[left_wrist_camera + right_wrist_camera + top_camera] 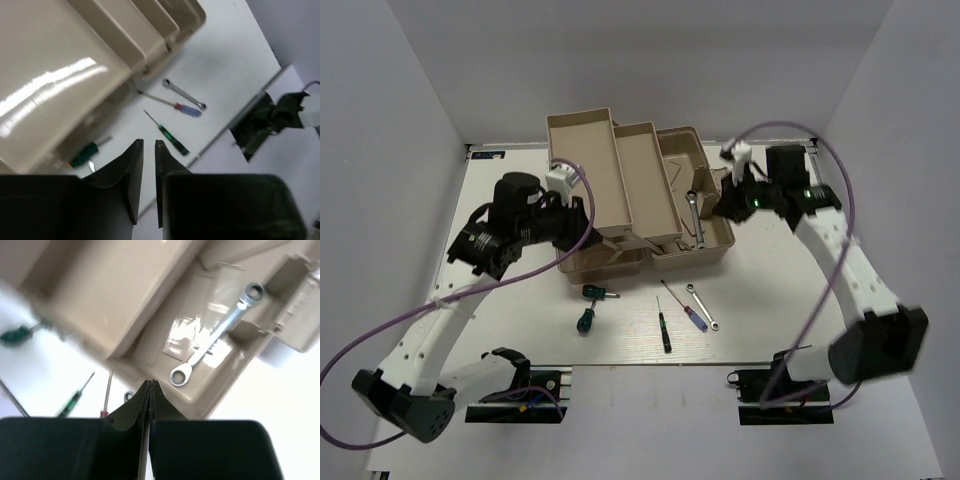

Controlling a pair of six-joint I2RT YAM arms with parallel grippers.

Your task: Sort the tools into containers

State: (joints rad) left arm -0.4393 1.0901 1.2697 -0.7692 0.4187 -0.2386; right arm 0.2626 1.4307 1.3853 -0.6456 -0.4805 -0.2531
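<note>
The beige toolbox (620, 190) stands open with its long trays fanned out to the left. One silver wrench (695, 215) lies in the base bin (715, 250); it also shows in the right wrist view (215, 340). On the table in front lie two green-handled screwdrivers (600, 292) (586, 318), a slim dark one (664, 330), a blue-red one (688, 310) and a second wrench (704, 308). My left gripper (148, 143) is empty, its jaws a narrow gap apart, beside the trays' left side. My right gripper (150, 383) is shut and empty above the bin's right edge.
White walls enclose the table on the left, back and right. The arm bases and black clamps (510, 385) sit at the near edge. Purple cables loop from both arms. A divider and a flap-like part stand at the bin's right side.
</note>
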